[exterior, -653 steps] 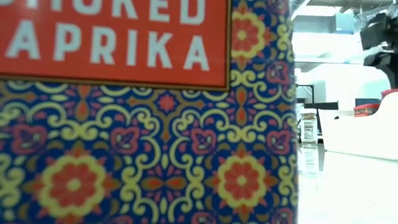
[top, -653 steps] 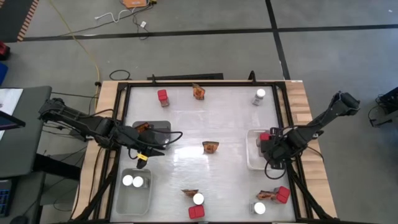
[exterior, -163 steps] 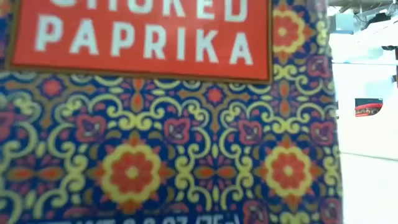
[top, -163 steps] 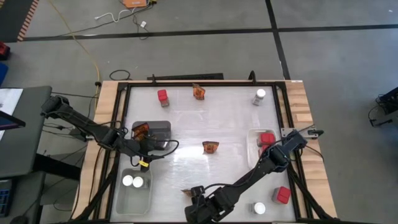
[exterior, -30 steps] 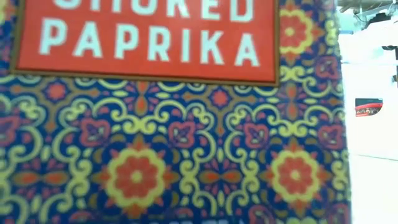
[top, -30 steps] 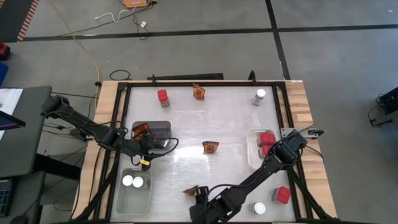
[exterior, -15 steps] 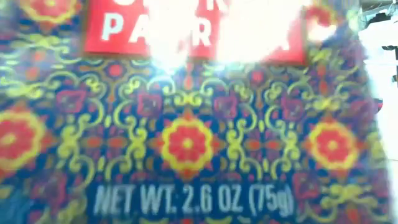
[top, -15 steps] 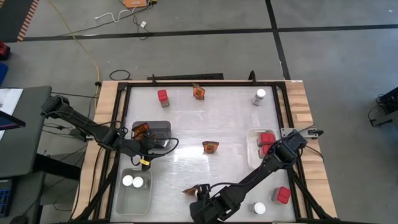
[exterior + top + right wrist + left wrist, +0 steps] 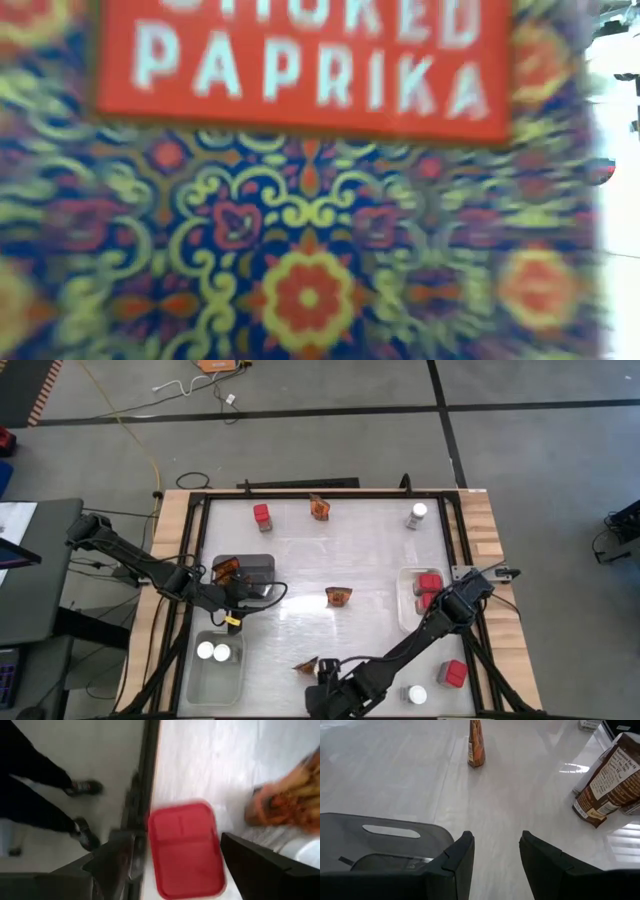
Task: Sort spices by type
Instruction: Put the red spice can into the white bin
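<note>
- White tabletop (image 9: 330, 560) in a wooden frame stands on a grey floor with black tape lines; a yellow cable trails across the floor behind it.
- Grey tray (image 9: 256, 567) at the table's left holds one packet (image 9: 226, 571).
- Clear tray (image 9: 215, 672) at the near left holds two jars (image 9: 214, 651) side by side.
- White tray (image 9: 409, 610) at the right holds two red boxes (image 9: 430, 590).
- Loose on the table: a far box (image 9: 262, 514), a far packet (image 9: 319, 508) and a far jar (image 9: 418, 513) along the far edge.
- A centre packet (image 9: 338, 596) stands mid-table.
- A near packet (image 9: 306, 666) lies by the near edge; a near jar (image 9: 418, 694) and a corner box (image 9: 455, 673) sit at the near right.
- Left gripper (image 9: 496, 851) hovers at the grey tray's edge, fingers parted with nothing between them.
- Right gripper (image 9: 165, 870) reaches low over the near edge, fingers spread wide around a red paprika box (image 9: 186, 848). Contact cannot be told.
- That box fills the low view, showing a red "PAPRIKA" label (image 9: 300, 65) over a blue, yellow and red pattern.
- A person's dark legs and shoes (image 9: 82, 827) show on the floor beyond the table edge.
</note>
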Controlling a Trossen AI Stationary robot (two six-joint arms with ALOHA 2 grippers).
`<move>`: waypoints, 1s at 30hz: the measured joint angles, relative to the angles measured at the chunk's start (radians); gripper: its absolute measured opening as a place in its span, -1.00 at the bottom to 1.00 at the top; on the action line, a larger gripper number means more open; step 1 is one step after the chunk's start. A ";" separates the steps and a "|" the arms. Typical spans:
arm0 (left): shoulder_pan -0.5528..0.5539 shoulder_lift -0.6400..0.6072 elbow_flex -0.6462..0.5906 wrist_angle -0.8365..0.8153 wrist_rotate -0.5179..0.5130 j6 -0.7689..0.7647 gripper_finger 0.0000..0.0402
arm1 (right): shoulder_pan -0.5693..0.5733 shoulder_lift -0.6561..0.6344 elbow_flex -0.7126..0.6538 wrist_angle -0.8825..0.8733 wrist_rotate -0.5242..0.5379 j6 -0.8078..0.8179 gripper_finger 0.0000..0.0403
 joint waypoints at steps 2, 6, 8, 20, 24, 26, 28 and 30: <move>0.000 0.000 0.000 -0.013 0.000 0.000 -0.26 | 0.003 0.012 -0.006 -0.010 -0.004 0.012 0.64; 0.000 0.000 0.000 -0.023 0.000 0.000 -0.26 | 0.001 0.022 -0.008 -0.034 -0.005 0.057 0.64; 0.000 0.000 0.000 -0.030 0.000 0.000 -0.26 | -0.005 0.029 -0.006 -0.022 -0.004 0.058 0.64; 0.000 0.000 0.000 -0.036 -0.001 0.000 -0.26 | -0.006 0.033 -0.008 -0.003 0.000 0.051 0.27; 0.000 0.000 0.000 -0.036 -0.001 0.000 -0.26 | -0.006 0.032 -0.008 0.014 0.000 0.043 0.18; 0.000 0.000 0.000 -0.036 -0.002 0.000 -0.26 | -0.008 0.032 0.000 0.021 0.000 0.043 0.18; 0.000 0.000 0.000 -0.036 -0.002 0.001 -0.26 | -0.013 0.032 0.019 0.023 0.002 0.043 0.18; 0.000 0.000 0.000 -0.036 -0.002 0.001 -0.26 | -0.020 0.032 0.046 0.023 0.034 0.038 0.18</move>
